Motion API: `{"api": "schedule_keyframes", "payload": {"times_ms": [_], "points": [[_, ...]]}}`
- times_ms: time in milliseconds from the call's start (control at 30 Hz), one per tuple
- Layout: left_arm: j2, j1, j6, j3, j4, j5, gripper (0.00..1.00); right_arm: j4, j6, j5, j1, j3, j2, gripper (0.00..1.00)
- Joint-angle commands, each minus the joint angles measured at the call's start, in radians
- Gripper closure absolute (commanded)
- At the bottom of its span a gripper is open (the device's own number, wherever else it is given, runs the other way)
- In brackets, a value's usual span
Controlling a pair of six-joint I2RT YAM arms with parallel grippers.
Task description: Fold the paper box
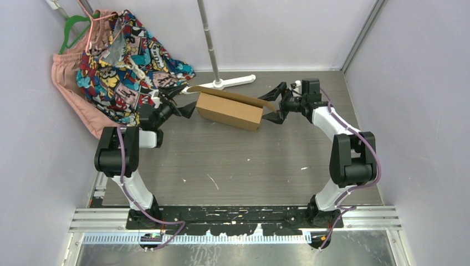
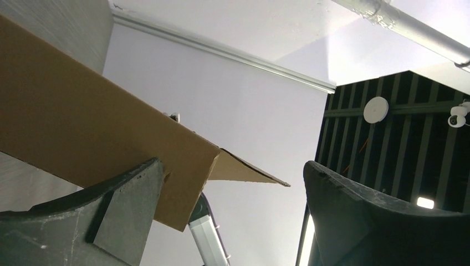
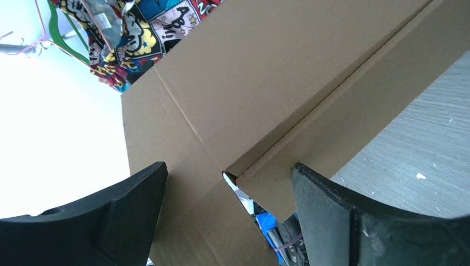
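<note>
The paper box point(image 1: 229, 110) is brown corrugated cardboard, partly folded, standing on the table's far middle with its lid flap point(image 1: 233, 94) raised. My left gripper point(image 1: 187, 108) is open at the box's left end. In the left wrist view the box's wall point(image 2: 83, 127) rests against my left finger point(image 2: 127, 216), and the other finger point(image 2: 377, 221) stands clear. My right gripper point(image 1: 275, 109) is open at the box's right end. In the right wrist view the box's corner point(image 3: 260, 100) lies between the fingers, and a side flap point(image 3: 310, 183) touches the right finger point(image 3: 354, 221).
Clothes on hangers point(image 1: 119, 61) hang at the back left, close to my left arm. A white stand's pole point(image 1: 209, 39) and base point(image 1: 237, 81) stand just behind the box. Enclosure walls bound the wooden table point(image 1: 238, 160) on three sides.
</note>
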State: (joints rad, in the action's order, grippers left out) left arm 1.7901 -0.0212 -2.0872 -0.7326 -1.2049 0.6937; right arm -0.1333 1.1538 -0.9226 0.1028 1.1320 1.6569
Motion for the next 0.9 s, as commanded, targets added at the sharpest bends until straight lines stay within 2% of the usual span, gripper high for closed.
{"api": "schedule_keyframes", "payload": {"times_ms": [0, 367, 867], "points": [[0.037, -0.074, -0.1, 0.022, -0.065, 0.204, 0.0, 0.127, 0.05, -0.074, 0.036, 0.065, 0.029, 0.13], [0.133, -0.074, -0.139, 0.012, -0.163, 0.191, 0.0, 0.172, 0.052, -0.076, 0.027, 0.099, 0.099, 0.13], [0.214, -0.074, -0.166, -0.049, -0.201, 0.187, 0.0, 0.152, 0.029, -0.069, 0.02, 0.197, 0.204, 0.13]]}}
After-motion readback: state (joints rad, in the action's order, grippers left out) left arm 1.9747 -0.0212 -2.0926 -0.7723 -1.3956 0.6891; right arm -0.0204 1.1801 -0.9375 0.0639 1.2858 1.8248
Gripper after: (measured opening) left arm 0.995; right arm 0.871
